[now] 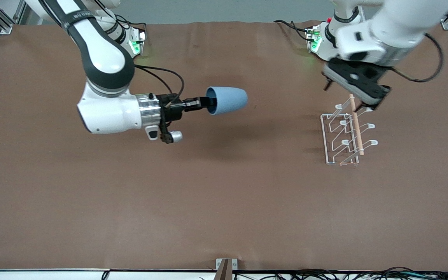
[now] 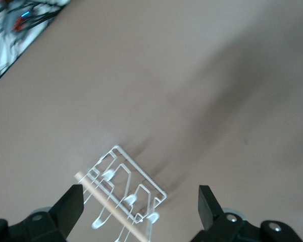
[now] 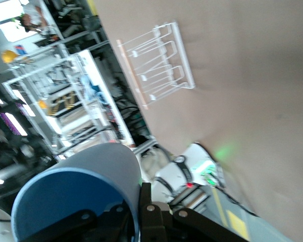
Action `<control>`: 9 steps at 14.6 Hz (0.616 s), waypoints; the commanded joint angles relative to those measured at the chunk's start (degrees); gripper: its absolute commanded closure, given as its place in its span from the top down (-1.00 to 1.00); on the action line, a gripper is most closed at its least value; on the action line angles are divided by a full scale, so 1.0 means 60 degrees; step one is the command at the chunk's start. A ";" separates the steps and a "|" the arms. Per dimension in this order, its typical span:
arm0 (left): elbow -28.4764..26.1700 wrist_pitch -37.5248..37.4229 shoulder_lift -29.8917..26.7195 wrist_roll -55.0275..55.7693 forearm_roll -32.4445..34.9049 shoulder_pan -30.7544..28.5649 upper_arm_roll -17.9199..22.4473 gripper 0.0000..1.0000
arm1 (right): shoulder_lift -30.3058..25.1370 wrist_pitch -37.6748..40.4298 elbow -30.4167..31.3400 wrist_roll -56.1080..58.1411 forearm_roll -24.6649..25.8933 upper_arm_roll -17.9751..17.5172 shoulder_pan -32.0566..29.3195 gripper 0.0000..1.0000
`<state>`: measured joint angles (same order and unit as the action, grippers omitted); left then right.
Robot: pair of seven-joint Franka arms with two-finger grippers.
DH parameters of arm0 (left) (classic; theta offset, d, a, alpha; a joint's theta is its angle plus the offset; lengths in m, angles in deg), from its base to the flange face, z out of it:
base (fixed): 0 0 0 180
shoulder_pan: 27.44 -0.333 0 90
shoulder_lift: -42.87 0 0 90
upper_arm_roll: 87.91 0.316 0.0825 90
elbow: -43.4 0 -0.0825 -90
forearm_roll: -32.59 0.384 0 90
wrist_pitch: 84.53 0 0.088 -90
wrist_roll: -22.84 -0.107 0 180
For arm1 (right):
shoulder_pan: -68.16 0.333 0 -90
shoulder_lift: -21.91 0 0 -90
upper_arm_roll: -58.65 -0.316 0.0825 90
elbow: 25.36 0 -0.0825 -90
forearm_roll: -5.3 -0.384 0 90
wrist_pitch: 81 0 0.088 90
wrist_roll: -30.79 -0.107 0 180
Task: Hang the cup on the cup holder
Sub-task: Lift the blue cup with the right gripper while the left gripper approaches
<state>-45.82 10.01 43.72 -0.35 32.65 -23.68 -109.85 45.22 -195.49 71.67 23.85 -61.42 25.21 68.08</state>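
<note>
The light-blue cup (image 1: 228, 100) is held on its side in the air over the table's middle, toward the right arm's end. My right gripper (image 1: 208, 103) is shut on its rim, one finger inside and one outside, as the right wrist view shows on the cup (image 3: 86, 186). The white wire cup holder (image 1: 346, 134) with its wooden rod (image 1: 356, 124) stands on the table toward the left arm's end. My left gripper (image 1: 342, 97) hovers open and empty over the rack's end farthest from the front camera. The left wrist view shows the rack (image 2: 126, 186) between its spread fingers.
The brown table cover (image 1: 224, 202) spreads around both things. The cup holder also shows in the right wrist view (image 3: 159, 60). A small bracket (image 1: 226, 268) and cables lie at the table edge nearest the front camera.
</note>
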 commanded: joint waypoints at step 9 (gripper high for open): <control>0.0499 -0.0434 0.1305 -0.1043 -0.2808 -0.0011 -0.1528 1.00 | 0.0379 -0.0884 0.0512 0.0366 -0.1464 -0.0945 -0.0103 -0.99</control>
<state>-45.74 8.13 48.41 -5.41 16.64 -23.48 -117.47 48.46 -200.39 73.45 24.82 -68.25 20.52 68.53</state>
